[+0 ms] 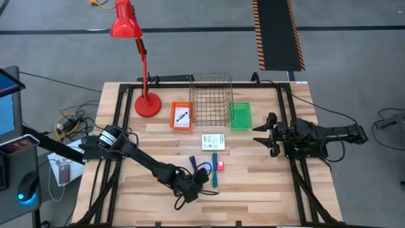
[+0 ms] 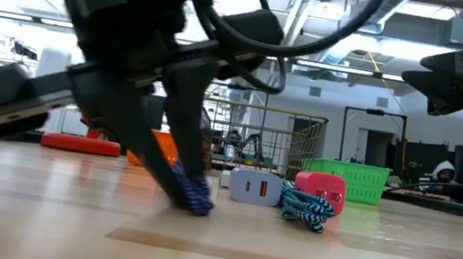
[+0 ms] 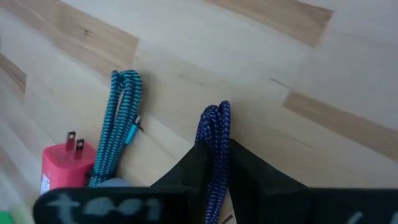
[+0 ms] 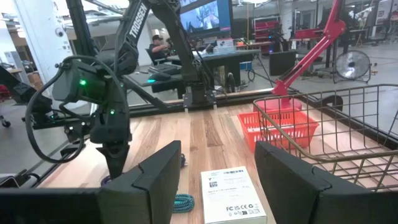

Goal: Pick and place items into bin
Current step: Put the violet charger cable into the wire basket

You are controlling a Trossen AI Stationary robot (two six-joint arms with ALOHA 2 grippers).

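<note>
My left gripper [image 1: 190, 184] [image 3: 215, 152] reaches down near the table's near edge and is shut on a dark blue braided cable bundle [image 3: 216, 127] [image 2: 195, 199]. Beside it lie a teal braided cable bundle [image 3: 119, 127] [image 1: 214, 171], a pink-red plug block [image 3: 62, 167] [image 2: 321, 189] and a blue-grey charger block [image 2: 255, 187], all flat on the wood. A white printed box [image 1: 213, 142] [image 4: 232, 194] lies further toward the bins. My right gripper [image 1: 268, 135] [image 4: 217, 180] hovers open at the table's right side, to the right of the box. My left gripper pinches the blue cable bundle between its two fingers [image 3: 249, 171], which come from above and slant down. The fingers lie along the bundle. Its looped end [image 3: 217, 112] sticks out past the fingertips, and its low end [image 2: 198, 205] is at the table top.
A wire basket [image 1: 211, 98] stands at the far middle, with an orange tray [image 1: 181, 116] holding a card on its left and a green tray [image 1: 240, 116] on its right. A red desk lamp [image 1: 147, 104] stands far left. Bare wood lies near the front edge.
</note>
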